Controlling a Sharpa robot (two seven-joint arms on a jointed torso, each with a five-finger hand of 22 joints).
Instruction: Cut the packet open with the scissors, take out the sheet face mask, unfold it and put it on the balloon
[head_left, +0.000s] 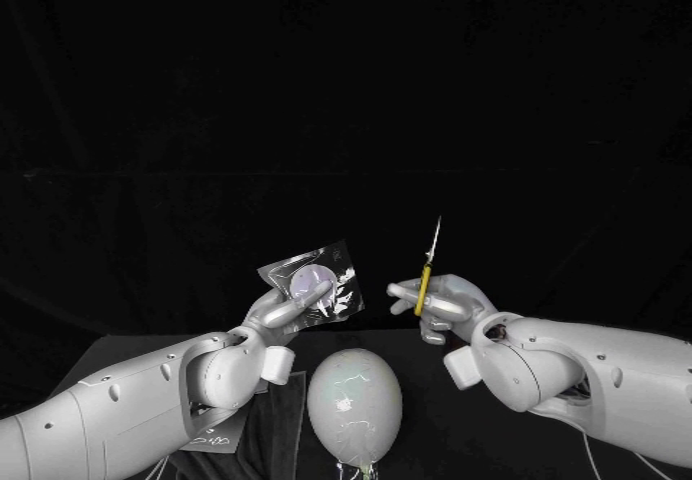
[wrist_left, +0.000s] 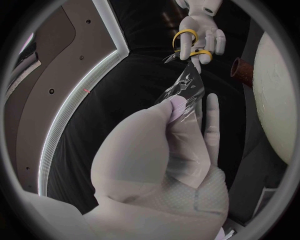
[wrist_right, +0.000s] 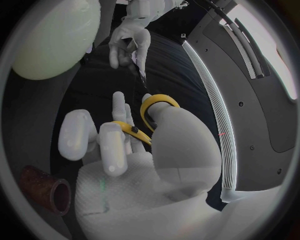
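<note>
Balloon (head_left: 355, 400) is lying on the black table (head_left: 433, 435), low btwn both forearms, pale and egg-shaped, well below both hands. You're seeing the L hand (head_left: 274, 312) raised above it, thumb and fingers pinching the lower part of the clear packet (head_left: 343, 262). The packet is standing up tilted, w/ the folded mask (head_left: 313, 285) showing as a pale oval inside. R hand (head_left: 447, 305) is gripping the scissors (head_left: 428, 262) by their yellow handles, fingers curling around the loops. The blades are pointing up and reading as one thin line, sitting beside the packet but apart from it, w/ an open gap btwn. Pale slip (head_left: 214, 438) is lying on the table under the L forearm. L wrist view is giving you what the head view isn't: the packet's far edge is reaching toward the scissors, and a rust-brown tube (wrist_left: 240, 70) is sitting near the balloon. R wrist view is showing the thumb looking to be thru one yellow loop, w/ the other fingers lying partly straight alongside the handle. It's also showing the tube's hollow end. Whether the packet is cut yet, you can't tell.
</note>
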